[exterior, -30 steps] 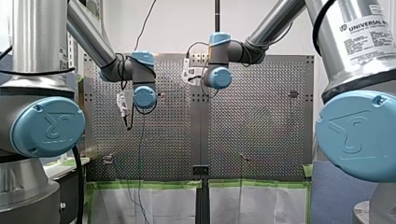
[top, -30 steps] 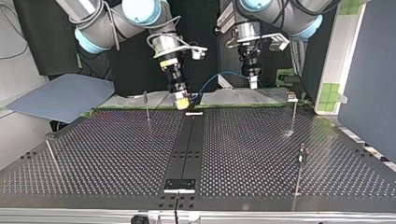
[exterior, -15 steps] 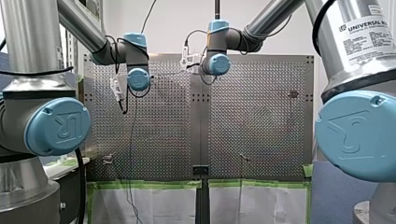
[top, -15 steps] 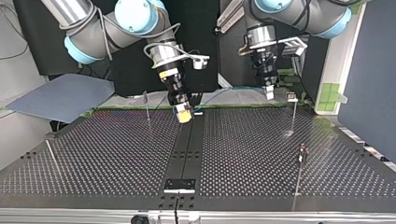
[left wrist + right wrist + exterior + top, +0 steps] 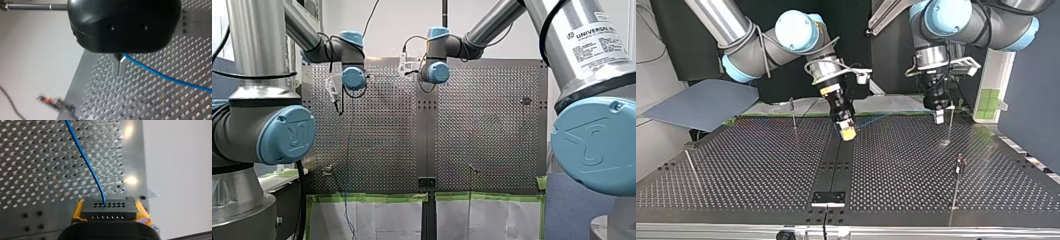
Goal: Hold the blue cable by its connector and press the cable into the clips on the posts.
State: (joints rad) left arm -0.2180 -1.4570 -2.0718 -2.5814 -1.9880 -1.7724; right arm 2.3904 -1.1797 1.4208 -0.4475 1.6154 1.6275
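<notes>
My right gripper (image 5: 109,207) is shut with its yellow pads on a dark grey connector (image 5: 109,211). The blue cable (image 5: 86,162) runs out of the connector over the perforated table. In the top view this gripper (image 5: 848,132) hangs tilted just above the table's middle strip. My left gripper (image 5: 119,67) has its metal fingers shut on the blue cable (image 5: 160,75), which trails off to one side. In the top view my left gripper (image 5: 938,116) stands beside a thin post (image 5: 950,122) at the far right. The cable (image 5: 886,119) stretches faintly between the two grippers.
Further thin posts stand at the top view's far left (image 5: 793,114), near left (image 5: 691,167) and near right (image 5: 958,172). A black plate (image 5: 828,197) sits at the near end of the middle strip. A grey sheet (image 5: 701,102) lies off the table's far left.
In the top view my right gripper has come nearer and to the right with the connector. My left gripper has moved right and down to the far-right post, drawing the cable out.
</notes>
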